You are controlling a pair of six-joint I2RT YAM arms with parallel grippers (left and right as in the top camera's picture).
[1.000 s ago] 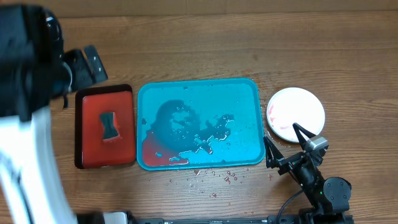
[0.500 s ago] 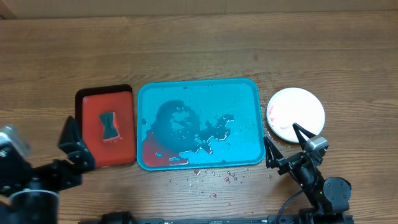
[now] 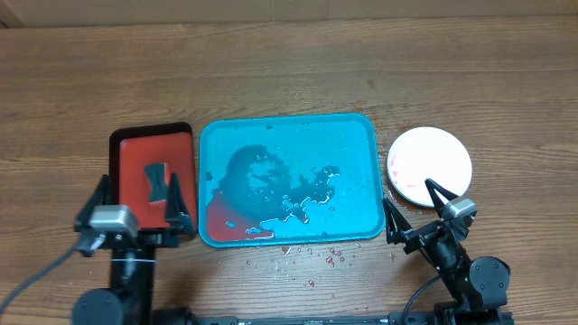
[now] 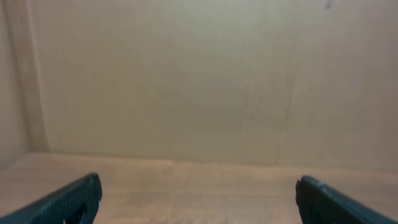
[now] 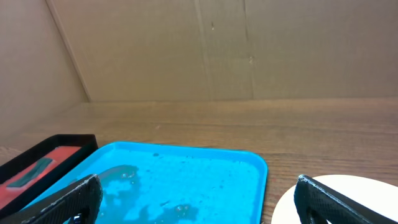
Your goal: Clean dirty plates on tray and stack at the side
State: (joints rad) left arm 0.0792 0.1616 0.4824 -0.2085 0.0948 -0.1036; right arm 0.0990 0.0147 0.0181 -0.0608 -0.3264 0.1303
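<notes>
The turquoise tray point(image 3: 357, 135) lies mid-table and holds no plates, only puddles of water and a red sauce smear at its front left. A white plate point(image 3: 432, 162) with a faint red smear on its left side sits on the table right of the tray. The yellow-green and aqua plates do not show. My right gripper point(image 3: 414, 209) is open and empty, at the tray's front right corner, just in front of the plate. Its wrist view shows the tray point(image 5: 205, 163) and the plate point(image 5: 354, 193) between open fingers point(image 5: 199, 205). My left gripper point(image 3: 135, 209) is open and empty point(image 4: 199, 205).
A red tray with a dark rim point(image 3: 126, 153) lies left of the turquoise tray and carries a dark sponge point(image 3: 160, 182). My left gripper hovers at its front edge. Sauce and water drops point(image 3: 312, 257) dot the table in front. A cardboard wall point(image 4: 186, 81) stands behind.
The left arm has dropped from high near the camera to the front left, its open gripper now at the red tray's front edge. The right arm, plate and trays are unmoved.
</notes>
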